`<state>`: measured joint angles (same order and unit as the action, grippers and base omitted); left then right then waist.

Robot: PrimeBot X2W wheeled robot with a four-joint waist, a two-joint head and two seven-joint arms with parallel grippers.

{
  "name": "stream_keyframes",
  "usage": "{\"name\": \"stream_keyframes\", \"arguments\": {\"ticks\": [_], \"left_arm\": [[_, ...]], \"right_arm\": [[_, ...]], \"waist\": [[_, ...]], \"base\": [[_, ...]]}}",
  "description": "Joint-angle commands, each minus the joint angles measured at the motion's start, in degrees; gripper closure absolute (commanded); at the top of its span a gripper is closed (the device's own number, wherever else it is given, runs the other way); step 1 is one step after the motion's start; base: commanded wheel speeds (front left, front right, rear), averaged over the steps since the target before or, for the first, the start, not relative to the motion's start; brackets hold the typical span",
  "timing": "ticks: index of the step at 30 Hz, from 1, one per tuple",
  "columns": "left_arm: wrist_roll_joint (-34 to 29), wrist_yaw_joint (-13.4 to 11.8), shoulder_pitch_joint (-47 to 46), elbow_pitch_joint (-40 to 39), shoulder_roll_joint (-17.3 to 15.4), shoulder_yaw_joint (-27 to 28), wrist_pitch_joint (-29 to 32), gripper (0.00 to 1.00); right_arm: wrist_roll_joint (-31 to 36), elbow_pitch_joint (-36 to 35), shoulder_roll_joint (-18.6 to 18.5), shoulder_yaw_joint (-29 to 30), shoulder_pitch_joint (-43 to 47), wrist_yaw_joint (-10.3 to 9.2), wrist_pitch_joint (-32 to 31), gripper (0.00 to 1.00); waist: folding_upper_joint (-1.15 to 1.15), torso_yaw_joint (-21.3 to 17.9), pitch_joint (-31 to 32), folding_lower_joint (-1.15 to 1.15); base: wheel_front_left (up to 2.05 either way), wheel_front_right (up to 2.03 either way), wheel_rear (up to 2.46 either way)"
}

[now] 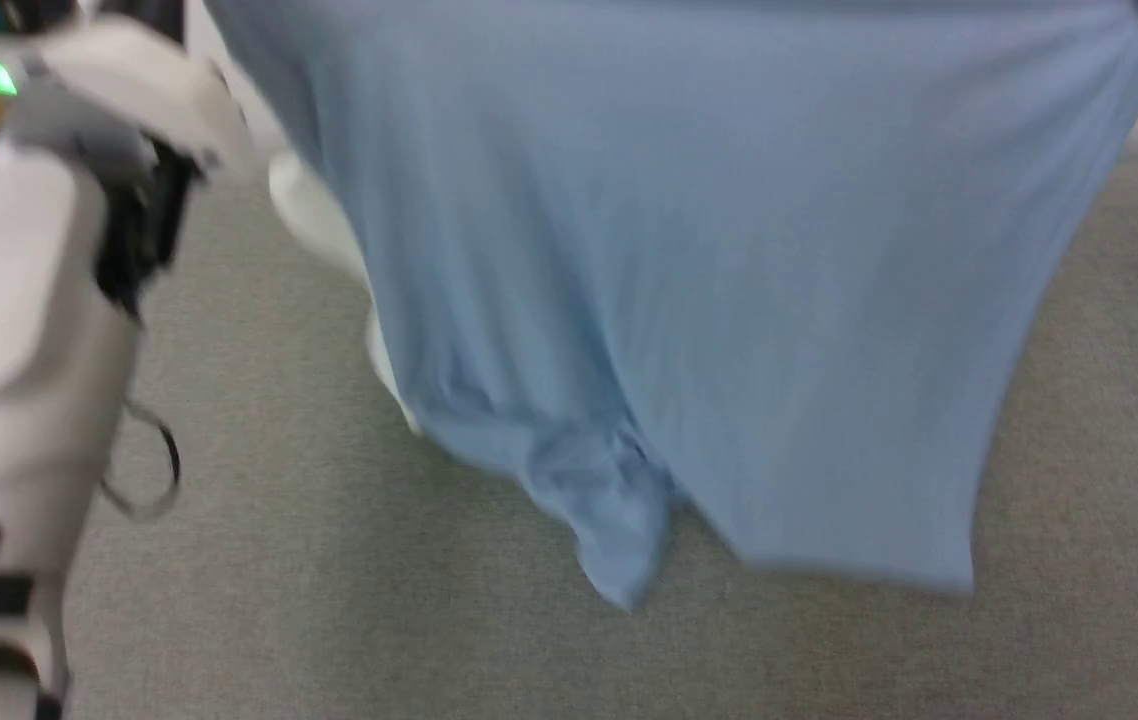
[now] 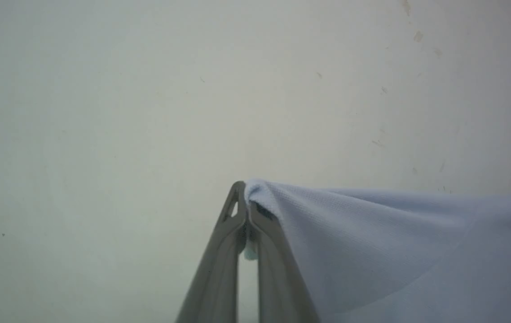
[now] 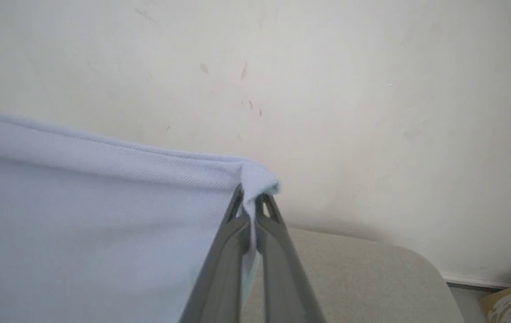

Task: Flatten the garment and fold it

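Below the garment (image 1: 689,300), grey surface (image 1: 279,600)

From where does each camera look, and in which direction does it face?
Head view: on the head, facing forward and down at the hanging shirt over a grey surface; left arm at left.
Left wrist view: on the left wrist, looking along the left gripper, shut on a shirt edge, toward a pale wall.
Right wrist view: on the right wrist, along the right gripper, shut on the shirt, toward a wall.
Shared: all three show the shirt.
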<state>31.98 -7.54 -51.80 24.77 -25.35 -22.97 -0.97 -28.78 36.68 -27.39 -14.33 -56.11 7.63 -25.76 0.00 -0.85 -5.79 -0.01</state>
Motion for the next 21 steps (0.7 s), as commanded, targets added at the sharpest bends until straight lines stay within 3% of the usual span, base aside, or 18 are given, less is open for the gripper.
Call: {"name": "stream_keyframes", "arguments": {"ticks": [1,11,21], "left_arm": [[-1.28,0.68,-5.40,3.49,-0.23,0.08,-0.82,1.00],[-8.20,2.45,-32.93,17.83,0.87,-1.83,-7.04,1.00],[-8.49,3.62,-40.52,26.83,3.20,-2.56,-9.83,1.00]], "right_arm": [[1.46,0.93,0.07,0.97,-3.35,-0.14,2.23,1.00],[9.54,3.84,0.83,4.85,-22.58,-0.14,19.59,1.00],[9.35,10.69,2.61,1.16,-29.80,-0.14,26.99,1.00]], "waist": [[0.00,-2.92,-2.99,0.01],[0.00,-4.77,-13.64,0.01],[0.00,-3.87,-21.48,0.01]], "base": [[0.00,0.00,0.00],[0.00,0.00,0.00],[0.00,0.00,0.00]]}}
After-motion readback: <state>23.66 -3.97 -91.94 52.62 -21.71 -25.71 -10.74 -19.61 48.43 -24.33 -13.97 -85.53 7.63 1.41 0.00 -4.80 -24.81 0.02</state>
